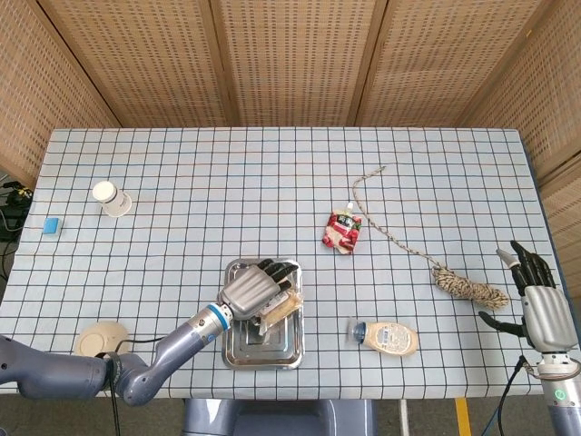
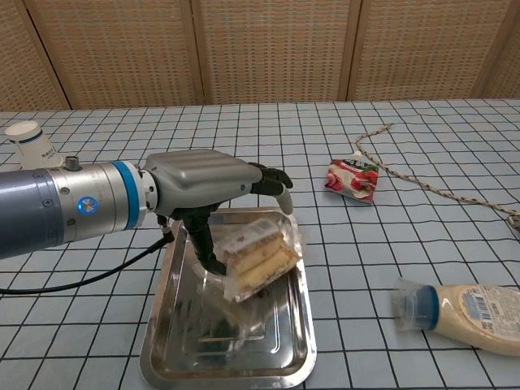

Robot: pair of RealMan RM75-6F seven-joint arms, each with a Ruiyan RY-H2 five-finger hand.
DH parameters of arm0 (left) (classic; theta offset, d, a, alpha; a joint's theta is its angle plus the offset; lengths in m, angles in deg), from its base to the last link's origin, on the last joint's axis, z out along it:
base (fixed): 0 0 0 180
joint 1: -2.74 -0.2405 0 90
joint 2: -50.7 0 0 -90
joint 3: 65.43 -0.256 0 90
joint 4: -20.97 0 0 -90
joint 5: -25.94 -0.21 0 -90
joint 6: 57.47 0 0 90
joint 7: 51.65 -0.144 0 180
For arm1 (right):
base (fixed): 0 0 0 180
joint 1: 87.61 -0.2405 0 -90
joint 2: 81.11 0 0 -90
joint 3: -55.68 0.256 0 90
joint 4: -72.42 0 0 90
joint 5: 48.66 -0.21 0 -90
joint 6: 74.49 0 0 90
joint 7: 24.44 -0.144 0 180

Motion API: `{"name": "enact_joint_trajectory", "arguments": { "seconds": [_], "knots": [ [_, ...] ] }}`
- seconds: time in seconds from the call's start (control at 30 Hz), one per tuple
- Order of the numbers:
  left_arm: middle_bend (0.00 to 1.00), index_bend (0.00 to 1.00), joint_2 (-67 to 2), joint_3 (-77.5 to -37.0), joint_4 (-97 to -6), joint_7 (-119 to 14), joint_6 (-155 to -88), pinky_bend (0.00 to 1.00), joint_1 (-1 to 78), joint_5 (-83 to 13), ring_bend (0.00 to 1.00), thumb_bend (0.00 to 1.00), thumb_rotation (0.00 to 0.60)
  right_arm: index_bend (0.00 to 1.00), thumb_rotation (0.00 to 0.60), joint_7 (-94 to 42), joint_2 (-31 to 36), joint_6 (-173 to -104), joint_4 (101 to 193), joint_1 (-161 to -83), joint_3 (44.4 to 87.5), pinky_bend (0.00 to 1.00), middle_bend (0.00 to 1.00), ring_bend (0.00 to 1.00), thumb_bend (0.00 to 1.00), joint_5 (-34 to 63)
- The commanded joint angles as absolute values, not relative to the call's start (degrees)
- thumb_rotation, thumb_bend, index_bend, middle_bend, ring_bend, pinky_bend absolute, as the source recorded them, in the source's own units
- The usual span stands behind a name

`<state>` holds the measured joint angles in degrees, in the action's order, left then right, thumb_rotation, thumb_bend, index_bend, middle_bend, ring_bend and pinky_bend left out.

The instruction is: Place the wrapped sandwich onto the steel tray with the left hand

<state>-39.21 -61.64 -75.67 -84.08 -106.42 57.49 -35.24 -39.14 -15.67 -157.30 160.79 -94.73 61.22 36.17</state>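
My left hand (image 1: 253,292) (image 2: 213,188) holds the wrapped sandwich (image 2: 257,253) (image 1: 281,306), a layered cake-like slab in clear film, directly over the steel tray (image 2: 172,340) (image 1: 289,269). In the chest view the sandwich hangs tilted just above the tray floor, pinched between thumb and fingers; whether it touches the tray I cannot tell. My right hand (image 1: 534,298) stays at the table's right edge, fingers spread and holding nothing.
A red snack pouch (image 1: 342,229) (image 2: 352,178) lies right of the tray, with a rope (image 1: 467,287) (image 2: 422,184) beyond it. A sauce bottle (image 1: 387,337) (image 2: 464,306) lies near the front. A white cup (image 1: 109,196) (image 2: 28,143) stands far left.
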Motion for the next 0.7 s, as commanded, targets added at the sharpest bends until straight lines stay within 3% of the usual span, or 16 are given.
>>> {"name": "enact_joint_trajectory", "arguments": {
  "seconds": [0.03, 0.33, 0.57, 0.63, 0.7],
  "knots": [
    [0.0, 0.07, -37.83, -61.83, -76.9, -83.57, -106.59, 0.0, 57.21, -35.11, 0.0, 0.04, 0.6, 0.14, 0.6, -38.94, -15.69, -157.33, 160.93, -94.71, 61.18, 0.0, 0.0, 0.0, 0.06, 36.22],
    [0.0, 0.03, -33.26, -62.39, -80.5, -81.52, -112.19, 0.0, 53.9, -39.05, 0.0, 0.04, 0.6, 0.14, 0.6, -37.44, -15.34, -157.29, 160.99, -94.76, 61.05, 0.0, 0.0, 0.0, 0.06, 36.32],
    [0.0, 0.01, -29.05, -65.93, -81.22, -82.84, -132.43, 0.0, 42.52, -48.76, 0.0, 0.04, 0.6, 0.13, 0.6, -34.68, -14.89, -156.39, 160.97, -94.76, 60.63, 0.0, 0.0, 0.0, 0.06, 35.64],
    [0.0, 0.0, -26.16, -69.36, -79.23, -83.49, -141.68, 0.0, 35.22, -50.28, 0.0, 0.04, 0.6, 0.11, 0.6, -33.07, -14.66, -155.87, 161.21, -94.79, 60.17, 0.0, 0.0, 0.0, 0.06, 35.66],
    [0.0, 0.0, -25.37, -70.77, -77.8, -82.26, -145.14, 0.0, 31.42, -50.71, 0.0, 0.04, 0.6, 0.09, 0.6, -32.18, -14.53, -155.98, 161.58, -94.74, 59.98, 0.0, 0.0, 0.0, 0.06, 35.9]
  ]
}}
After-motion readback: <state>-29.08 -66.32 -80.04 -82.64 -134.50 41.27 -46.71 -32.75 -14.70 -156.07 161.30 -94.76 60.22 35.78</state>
